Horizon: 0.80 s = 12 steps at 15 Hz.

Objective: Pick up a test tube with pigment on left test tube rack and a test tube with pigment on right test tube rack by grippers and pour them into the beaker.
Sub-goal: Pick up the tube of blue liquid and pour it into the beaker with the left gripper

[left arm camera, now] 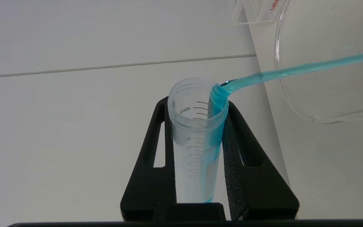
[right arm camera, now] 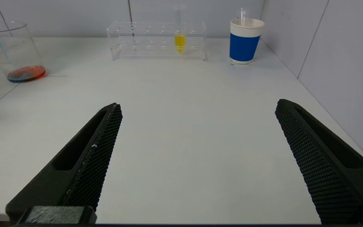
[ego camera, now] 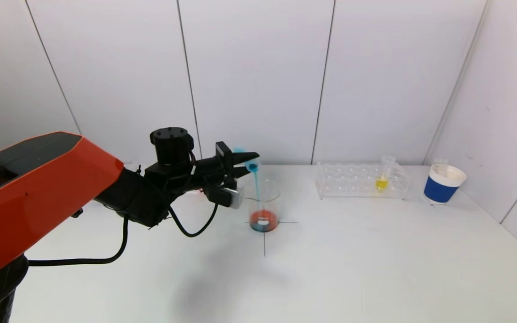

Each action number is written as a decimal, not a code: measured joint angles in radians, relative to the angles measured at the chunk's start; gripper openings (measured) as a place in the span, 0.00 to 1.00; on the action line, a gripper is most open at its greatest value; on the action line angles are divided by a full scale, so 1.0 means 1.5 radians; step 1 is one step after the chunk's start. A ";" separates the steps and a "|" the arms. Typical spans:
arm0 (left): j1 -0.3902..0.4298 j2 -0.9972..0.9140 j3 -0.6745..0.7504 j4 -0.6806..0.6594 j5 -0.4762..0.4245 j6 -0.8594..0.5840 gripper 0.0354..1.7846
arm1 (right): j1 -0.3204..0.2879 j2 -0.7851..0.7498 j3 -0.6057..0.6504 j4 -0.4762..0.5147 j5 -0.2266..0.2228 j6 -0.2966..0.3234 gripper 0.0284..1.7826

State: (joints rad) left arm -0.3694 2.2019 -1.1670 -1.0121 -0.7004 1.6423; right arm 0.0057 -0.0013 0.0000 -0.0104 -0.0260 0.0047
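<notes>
My left gripper (ego camera: 247,162) is shut on a clear graduated test tube (left arm camera: 197,142), tipped over the glass beaker (ego camera: 263,202). A thin blue stream (ego camera: 256,188) runs from the tube's mouth into the beaker, where red-orange liquid with a blue patch lies at the bottom. The right test tube rack (ego camera: 361,181) is clear and holds one tube with yellow pigment (ego camera: 382,179). My left arm hides the left test tube rack. In the right wrist view my right gripper (right arm camera: 198,105) stands open and empty, well above bare table, with the beaker (right arm camera: 14,50) and rack (right arm camera: 156,41) far off.
A blue and white paper cup (ego camera: 443,184) stands at the back right, beside the side wall. A black cross is marked on the white table under the beaker. White walls close the back and right.
</notes>
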 joint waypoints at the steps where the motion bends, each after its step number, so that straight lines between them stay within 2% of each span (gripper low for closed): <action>1: -0.001 0.001 0.000 0.003 0.002 0.004 0.24 | 0.000 0.000 0.000 0.000 0.000 0.000 0.99; 12: -0.005 0.001 -0.025 0.070 0.025 0.067 0.24 | 0.000 0.000 0.000 0.000 0.000 0.000 0.99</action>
State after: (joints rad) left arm -0.3762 2.2038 -1.2051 -0.9072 -0.6634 1.7430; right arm 0.0057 -0.0013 0.0000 -0.0100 -0.0260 0.0047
